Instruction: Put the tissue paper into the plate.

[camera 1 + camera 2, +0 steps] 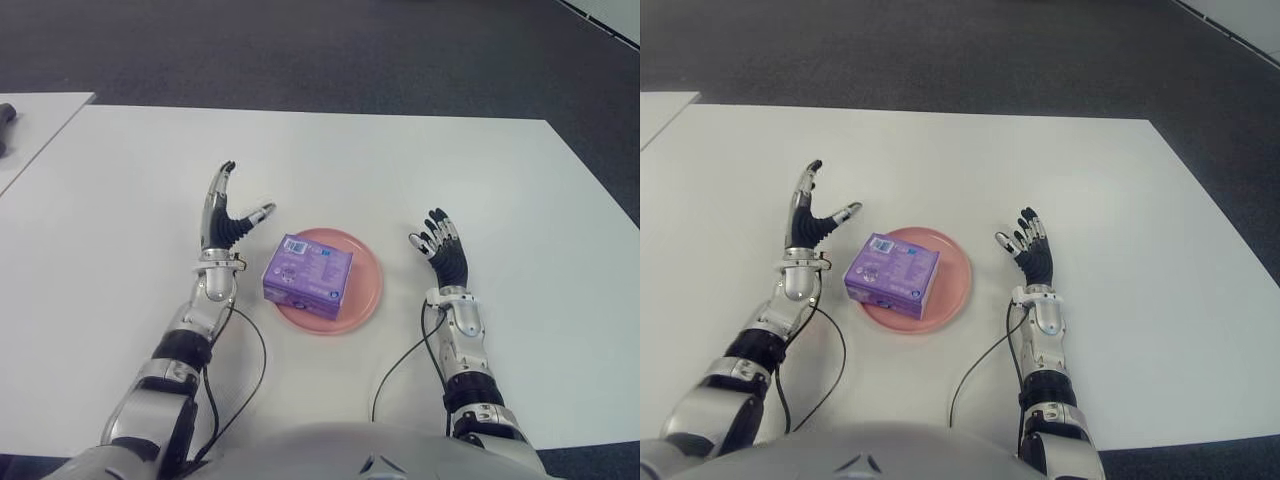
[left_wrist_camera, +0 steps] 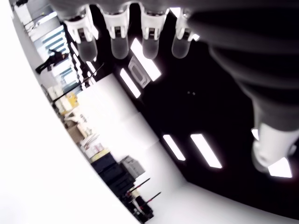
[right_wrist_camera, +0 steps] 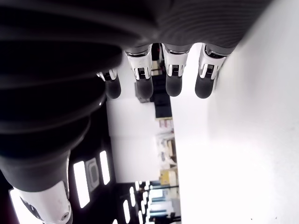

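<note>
A purple tissue pack [image 1: 308,275] lies in the pink plate [image 1: 368,285] near the table's front middle, overhanging the plate's left rim a little. My left hand [image 1: 228,212] stands just left of the plate, fingers straight and spread, holding nothing. On the plate's right side my right hand [image 1: 440,245] is raised the same way, fingers spread and empty. Neither hand touches the pack. In the wrist views, my left fingertips [image 2: 119,44] and right fingertips [image 3: 173,84] are extended with nothing between them.
The white table [image 1: 120,200] stretches wide around the plate, with dark carpet beyond its far edge. A second white table [image 1: 30,120] stands at the far left with a dark object [image 1: 6,115] on it. Cables [image 1: 250,370] trail from both wrists.
</note>
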{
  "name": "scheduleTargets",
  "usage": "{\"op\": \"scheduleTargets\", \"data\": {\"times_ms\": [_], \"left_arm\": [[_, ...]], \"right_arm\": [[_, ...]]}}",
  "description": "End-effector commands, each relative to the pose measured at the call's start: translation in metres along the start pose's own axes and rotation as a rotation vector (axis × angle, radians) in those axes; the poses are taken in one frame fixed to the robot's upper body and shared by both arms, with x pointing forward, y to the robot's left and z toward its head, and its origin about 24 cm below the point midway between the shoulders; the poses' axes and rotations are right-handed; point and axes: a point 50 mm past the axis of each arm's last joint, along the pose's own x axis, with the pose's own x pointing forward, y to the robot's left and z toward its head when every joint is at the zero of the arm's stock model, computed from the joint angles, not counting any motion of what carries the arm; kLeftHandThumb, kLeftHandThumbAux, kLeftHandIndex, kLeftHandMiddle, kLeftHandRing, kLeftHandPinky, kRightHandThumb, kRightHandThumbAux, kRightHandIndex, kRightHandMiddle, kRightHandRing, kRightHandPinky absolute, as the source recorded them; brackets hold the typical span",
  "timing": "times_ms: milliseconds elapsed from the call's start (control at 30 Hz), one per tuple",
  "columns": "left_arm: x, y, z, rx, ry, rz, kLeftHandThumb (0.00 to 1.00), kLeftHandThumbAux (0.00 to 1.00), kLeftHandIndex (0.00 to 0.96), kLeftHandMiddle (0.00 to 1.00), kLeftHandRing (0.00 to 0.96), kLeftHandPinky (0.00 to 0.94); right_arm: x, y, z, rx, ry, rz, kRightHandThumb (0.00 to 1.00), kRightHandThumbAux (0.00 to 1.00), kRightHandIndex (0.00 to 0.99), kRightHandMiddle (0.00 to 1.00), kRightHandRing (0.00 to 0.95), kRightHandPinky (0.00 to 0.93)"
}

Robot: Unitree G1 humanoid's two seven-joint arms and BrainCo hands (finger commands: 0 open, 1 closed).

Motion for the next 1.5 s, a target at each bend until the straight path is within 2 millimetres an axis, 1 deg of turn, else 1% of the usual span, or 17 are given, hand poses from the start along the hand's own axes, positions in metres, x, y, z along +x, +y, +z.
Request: {"op": "scheduleTargets", "data": {"times_ms": [33,200,467,767,933,1067,1233,1500], "left_arm": [[-0.009,-0.006,-0.008,-0.024,0.066,-0.009,0.000,0.592,0.000,0.000,0.000,0.000],[-0.024,-0.019,-0.013,-0.104,0.122,-0.036,0.000,0.587,0.000,0.000,0.000,0.000],[-0.032,-0.025,-0.014,-0.171,0.151,-0.086,0.000,0.559,0.000,0.000,0.000,0.000],[-0.043,-0.034,-0.015,-0.248,0.190,-0.143,0.000,0.494,0.000,0.000,0.000,0.000],[-0.053,-0.042,-0.013,-0.308,0.208,-0.185,0.000,0.422,0.000,0.000,0.000,0.000],[-0.054,-0.044,-0.013,-0.342,0.221,-0.212,0.000,0.394,0.000,0.000,0.000,0.000],[-0.055,-0.044,-0.018,-0.383,0.234,-0.251,0.000,0.372,0.000,0.000,0.000,0.000],[-0.057,-0.043,-0.022,-0.425,0.250,-0.260,0.000,0.379,0.000,0.000,0.000,0.000]], "right_arm": [[-0.011,-0.003,-0.018,0.013,0.100,-0.016,0.129,0.741,0.000,0.011,0.010,0.050],[-0.010,-0.003,-0.018,0.013,0.100,-0.016,0.129,0.741,0.000,0.011,0.010,0.050],[-0.009,-0.004,-0.018,0.013,0.101,-0.016,0.129,0.741,0.000,0.011,0.010,0.050],[-0.008,-0.005,-0.018,0.013,0.101,-0.016,0.129,0.741,0.000,0.011,0.010,0.050],[-0.008,-0.006,-0.017,0.012,0.101,-0.017,0.129,0.741,0.000,0.011,0.010,0.050],[-0.008,-0.007,-0.017,0.012,0.101,-0.017,0.129,0.741,0.000,0.011,0.010,0.050],[-0.008,-0.007,-0.017,0.012,0.101,-0.017,0.129,0.741,0.000,0.011,0.010,0.050],[-0.008,-0.008,-0.017,0.012,0.100,-0.017,0.129,0.741,0.000,0.011,0.010,0.050]]}}
